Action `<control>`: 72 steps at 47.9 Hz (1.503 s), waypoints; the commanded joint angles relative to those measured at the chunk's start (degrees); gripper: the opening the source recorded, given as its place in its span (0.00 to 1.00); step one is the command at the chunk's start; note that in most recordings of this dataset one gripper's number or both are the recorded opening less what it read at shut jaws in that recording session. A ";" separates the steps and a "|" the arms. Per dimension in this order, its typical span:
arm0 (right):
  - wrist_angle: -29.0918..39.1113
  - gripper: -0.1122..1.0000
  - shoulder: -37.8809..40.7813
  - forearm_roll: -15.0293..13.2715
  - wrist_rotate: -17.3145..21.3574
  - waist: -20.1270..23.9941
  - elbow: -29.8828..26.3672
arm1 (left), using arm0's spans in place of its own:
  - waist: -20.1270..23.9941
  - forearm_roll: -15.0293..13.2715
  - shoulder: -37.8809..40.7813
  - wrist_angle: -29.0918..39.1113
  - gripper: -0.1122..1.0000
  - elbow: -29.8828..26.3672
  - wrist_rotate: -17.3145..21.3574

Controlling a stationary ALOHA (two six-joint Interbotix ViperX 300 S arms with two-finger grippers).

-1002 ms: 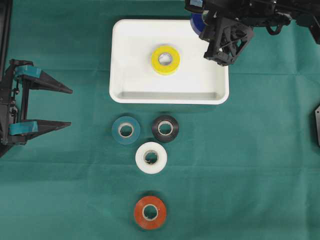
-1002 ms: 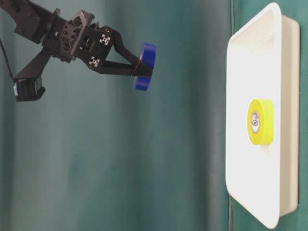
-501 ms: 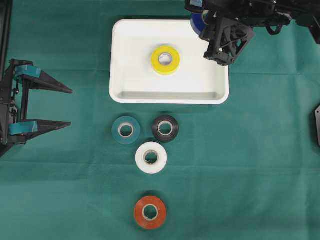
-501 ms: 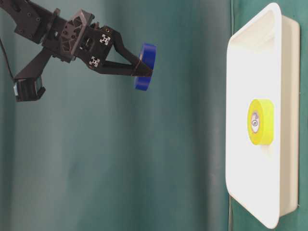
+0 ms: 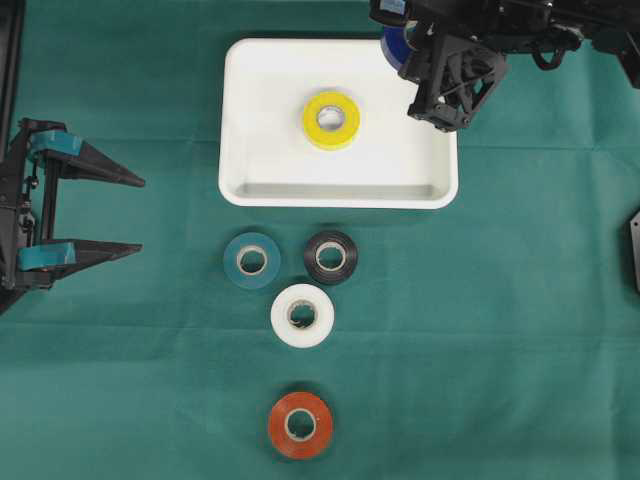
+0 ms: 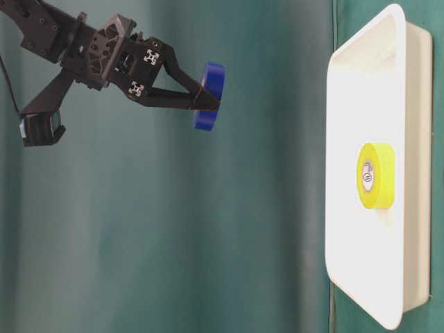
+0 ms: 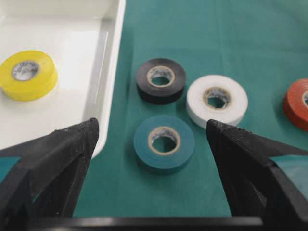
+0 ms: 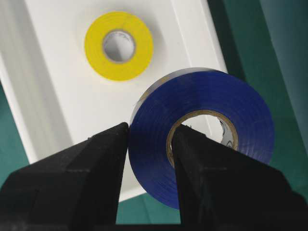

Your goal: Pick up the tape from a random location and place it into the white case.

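My right gripper is shut on a blue tape roll, one finger outside the roll's wall and the other through its core. It holds the roll high in the air over the far right corner of the white case. From overhead only a sliver of blue tape shows beside the arm. A yellow tape roll lies flat inside the case. At the table's left edge my left gripper stands open and holds nothing; it faces the loose rolls.
Four rolls lie on the green cloth in front of the case: teal, black, white and orange-red. In the left wrist view the teal roll lies nearest, between the fingers' lines, beside the case rim.
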 commanded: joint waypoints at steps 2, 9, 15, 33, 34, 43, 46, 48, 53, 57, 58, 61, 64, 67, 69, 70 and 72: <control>-0.44 0.39 -0.62 -0.09 0.18 -0.09 -0.70 | 0.18 -0.09 0.18 -0.26 0.98 -1.05 0.09; -0.44 0.39 -0.62 -0.09 0.18 -0.09 -0.70 | 0.18 -0.09 0.18 -0.26 0.98 -1.05 0.09; -0.44 0.39 -0.62 -0.09 0.18 -0.09 -0.70 | 0.18 -0.09 0.18 -0.26 0.98 -1.05 0.09; -0.53 0.39 1.85 -0.09 0.26 -0.09 -0.70 | 0.18 -0.09 0.26 -0.26 0.98 -1.05 0.09; -0.70 0.39 2.02 -0.09 0.26 -0.09 -0.62 | 0.18 -0.09 0.18 -0.26 0.98 -1.05 0.09; -3.34 0.39 4.57 -0.09 0.35 -0.09 1.05 | 0.18 -0.09 0.18 -0.26 0.98 -1.05 0.09; -4.66 0.39 5.54 -0.09 0.35 -0.09 1.93 | 0.18 -0.09 0.18 -0.26 0.98 -1.05 0.09; -5.98 0.39 6.24 -0.09 0.53 -0.09 2.72 | 0.18 -0.09 0.18 -0.26 0.98 -1.05 0.09; -8.79 0.39 7.73 -0.09 0.88 -0.18 4.39 | 0.18 -0.09 0.18 -0.26 0.98 -1.05 0.09; -11.34 0.39 9.14 -0.09 1.05 -0.18 5.71 | 0.18 -0.09 0.18 -0.26 0.98 -1.05 0.09; -11.87 0.39 9.49 -0.18 1.05 -0.26 6.06 | 0.18 -0.09 0.18 -0.35 0.98 -1.05 0.09; -14.06 0.39 10.72 -0.09 1.05 -0.35 7.21 | 0.18 -0.09 0.18 -0.35 0.98 -1.05 0.09; -15.91 0.39 11.78 -0.09 1.14 -0.26 8.17 | 0.18 -0.18 0.18 -0.44 0.98 -1.05 0.09; -17.84 0.39 12.66 -0.09 1.23 -0.35 8.96 | 0.18 -0.09 0.18 -0.44 0.98 -1.05 0.09; -19.25 0.39 13.45 0.00 1.23 -0.35 9.49 | 0.18 -0.09 0.18 -0.35 0.98 -1.05 0.09; -19.69 0.39 13.71 0.00 1.23 -0.35 9.67 | 0.18 -0.09 0.18 -0.44 0.98 -1.05 0.09; -20.39 0.39 14.33 0.00 1.32 -0.35 9.93 | 0.18 -0.09 0.18 -0.44 0.98 -1.05 0.09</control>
